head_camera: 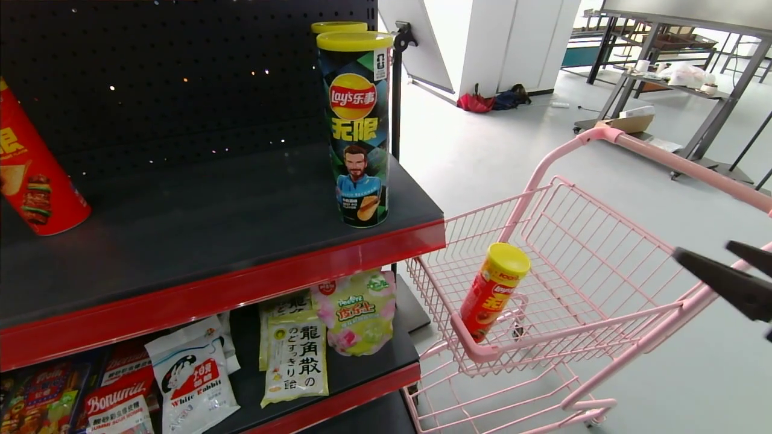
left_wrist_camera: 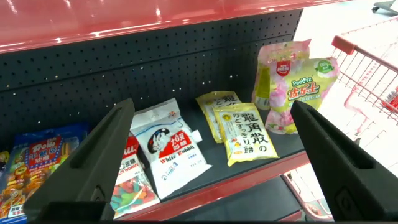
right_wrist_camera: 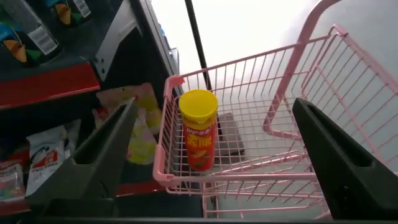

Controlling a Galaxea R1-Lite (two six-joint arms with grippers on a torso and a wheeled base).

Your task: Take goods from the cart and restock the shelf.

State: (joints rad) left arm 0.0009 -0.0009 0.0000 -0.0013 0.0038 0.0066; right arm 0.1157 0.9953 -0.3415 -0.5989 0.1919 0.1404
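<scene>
A red chip can with a yellow lid point(head_camera: 494, 288) point(right_wrist_camera: 199, 129) leans in the front corner of the pink cart point(head_camera: 597, 241) point(right_wrist_camera: 261, 74). On the upper black shelf point(head_camera: 199, 229) stands a dark green chip can with a yellow lid point(head_camera: 357, 126), another yellow lid behind it, and a red can point(head_camera: 33, 175) at the far left. My right gripper point(head_camera: 733, 274) point(right_wrist_camera: 211, 162) hovers open over the cart's right side, above and apart from the can. My left gripper point(left_wrist_camera: 211, 155) is open in front of the lower shelf, holding nothing.
The lower shelf point(head_camera: 362, 367) point(left_wrist_camera: 261, 168) holds snack bags: a white candy bag point(head_camera: 193, 374) point(left_wrist_camera: 171, 152), yellow lozenge bags point(head_camera: 295, 355) point(left_wrist_camera: 245, 134) and a pink-green bag point(head_camera: 359, 310) point(left_wrist_camera: 295, 87). Open grey floor point(head_camera: 482, 150) lies beyond the cart, with metal tables point(head_camera: 675, 78) at the back right.
</scene>
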